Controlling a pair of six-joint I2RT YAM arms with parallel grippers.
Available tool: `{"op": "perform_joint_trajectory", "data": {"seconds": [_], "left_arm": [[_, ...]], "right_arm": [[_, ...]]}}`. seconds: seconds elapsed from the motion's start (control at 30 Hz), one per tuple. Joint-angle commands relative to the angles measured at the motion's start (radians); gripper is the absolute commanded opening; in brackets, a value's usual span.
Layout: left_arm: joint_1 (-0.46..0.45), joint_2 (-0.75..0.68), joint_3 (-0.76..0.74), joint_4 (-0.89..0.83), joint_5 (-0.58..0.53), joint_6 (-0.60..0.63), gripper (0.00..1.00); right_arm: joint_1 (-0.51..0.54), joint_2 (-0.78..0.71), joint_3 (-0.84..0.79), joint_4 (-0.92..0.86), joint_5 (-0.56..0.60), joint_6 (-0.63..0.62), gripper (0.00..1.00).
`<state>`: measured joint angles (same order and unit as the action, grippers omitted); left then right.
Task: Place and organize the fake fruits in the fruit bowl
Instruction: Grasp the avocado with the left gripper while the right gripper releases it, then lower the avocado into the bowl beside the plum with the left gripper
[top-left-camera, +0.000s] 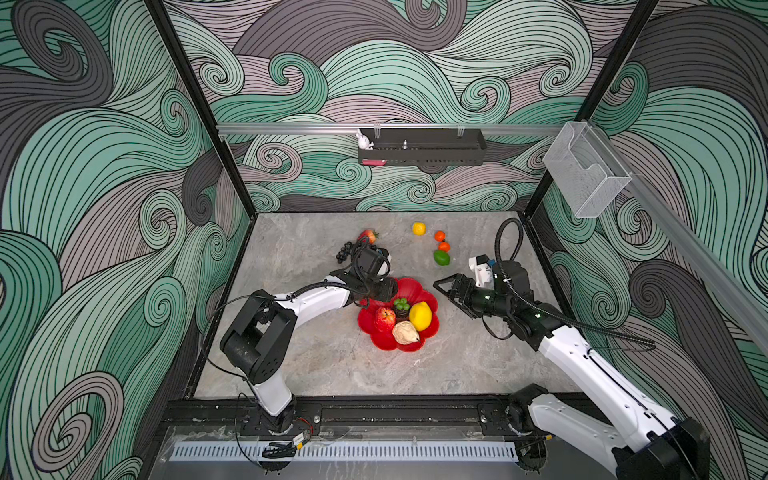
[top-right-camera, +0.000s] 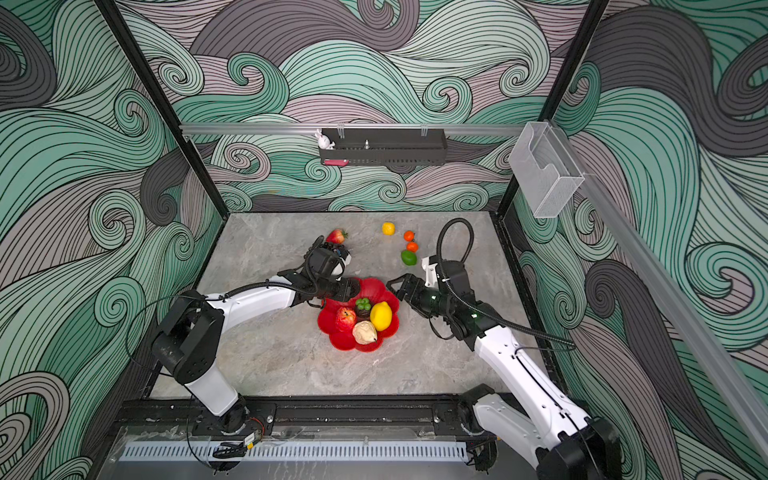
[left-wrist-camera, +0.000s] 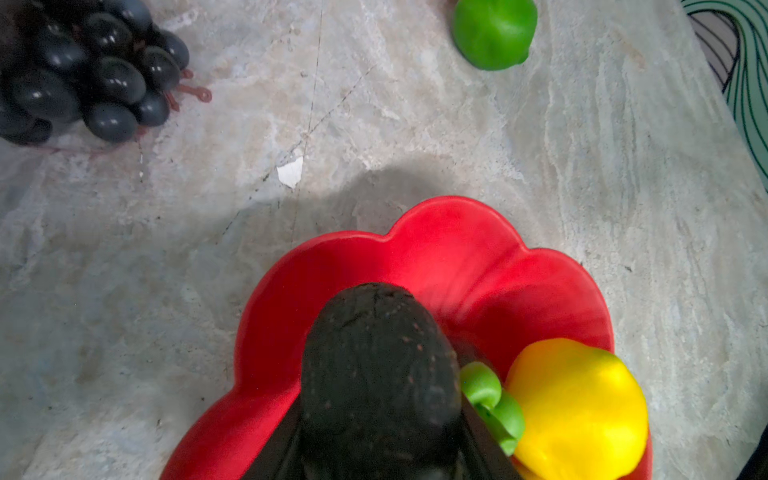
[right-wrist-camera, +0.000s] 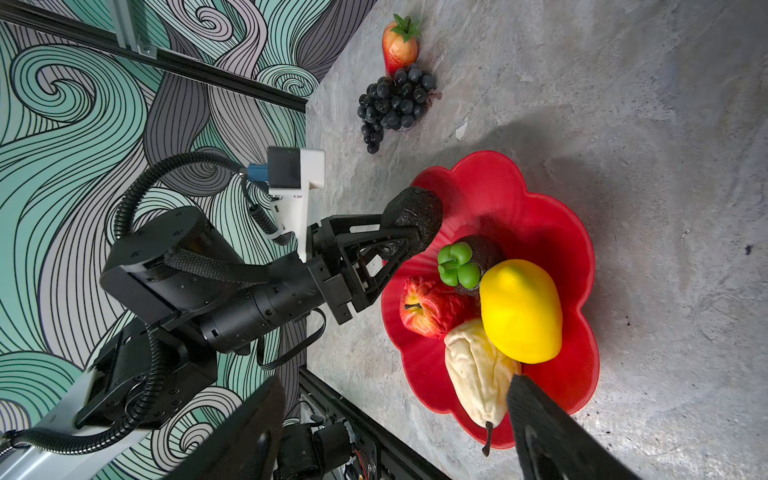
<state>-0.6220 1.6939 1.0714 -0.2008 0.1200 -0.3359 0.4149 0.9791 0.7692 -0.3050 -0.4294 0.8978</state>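
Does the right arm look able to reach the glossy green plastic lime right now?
Probably yes: the right gripper is open and empty, and the lime lies close by with nothing between.

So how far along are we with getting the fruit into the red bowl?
Done: the apple, big lemon, pear and a dark green-topped fruit sit in the bowl. In hand: the left hand holds an avocado over the bowl; the right hand is open beside it. Left on the table: strawberry, grapes, small lemon, two oranges, lime.
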Motion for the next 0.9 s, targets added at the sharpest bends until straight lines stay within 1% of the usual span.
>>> {"op": "perform_joint_trajectory", "data": {"seconds": [0.0,0.5,0.67,0.87], "left_arm": [[0.014,0.009,0.032,-0.044,0.029,-0.032,0.47],[0.027,0.09,0.107,-0.127,0.111,-0.041,0.5],[0.027,0.076,0.099,-0.138,0.103,-0.05,0.51],[0.03,0.017,0.067,-0.158,0.046,-0.078,0.51]], "right_arm": [[-0.004,-0.011,-0.014,-0.004,-0.005,-0.01,0.85],[-0.004,-0.01,-0.021,-0.002,-0.006,-0.006,0.85],[-0.004,-0.01,-0.022,-0.002,-0.004,-0.007,0.84],[-0.004,-0.005,-0.027,0.006,-0.006,-0.001,0.85]]}}
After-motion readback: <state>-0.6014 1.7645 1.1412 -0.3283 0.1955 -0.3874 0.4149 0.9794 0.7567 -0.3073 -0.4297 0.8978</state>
